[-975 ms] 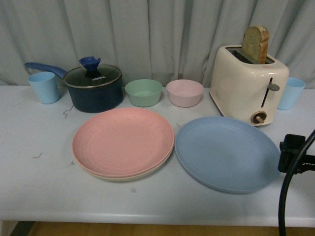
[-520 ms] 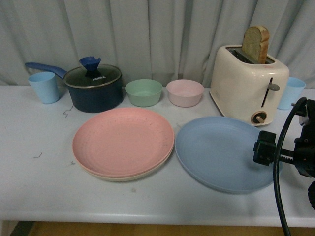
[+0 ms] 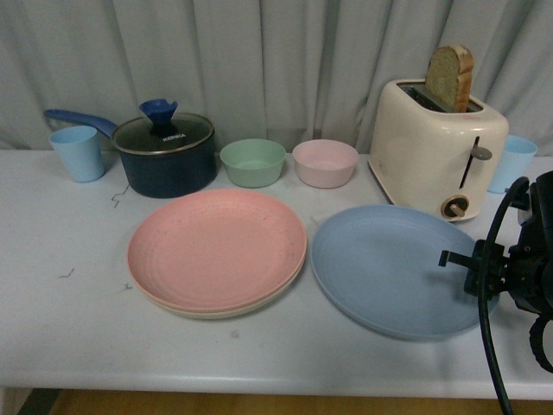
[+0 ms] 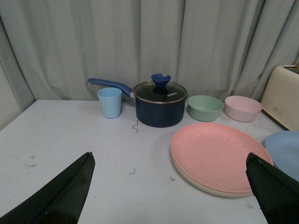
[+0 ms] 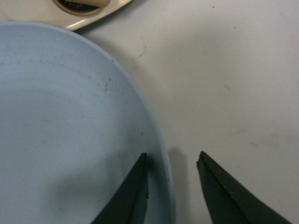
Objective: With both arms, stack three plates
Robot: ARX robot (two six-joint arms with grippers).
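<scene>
Straddling the right rim of the blue plate (image 3: pixel 389 268) with the right gripper (image 5: pixel 172 156), its fingers parted.

One finger (image 5: pixel 133 191) hangs over the plate's inner surface and the other over the bare white table (image 3: pixel 69 320), with the rim between them; I cannot tell whether either touches it. The blue plate lies flat in front of the cream toaster (image 3: pixel 432 147). Just to its left, the pink plate (image 3: pixel 216 249) sits stacked on the beige plate (image 3: pixel 226 312), whose edge shows beneath. The left gripper (image 4: pixel 169 155) is spread wide and holds nothing, above the table and well apart from the stack.
</scene>
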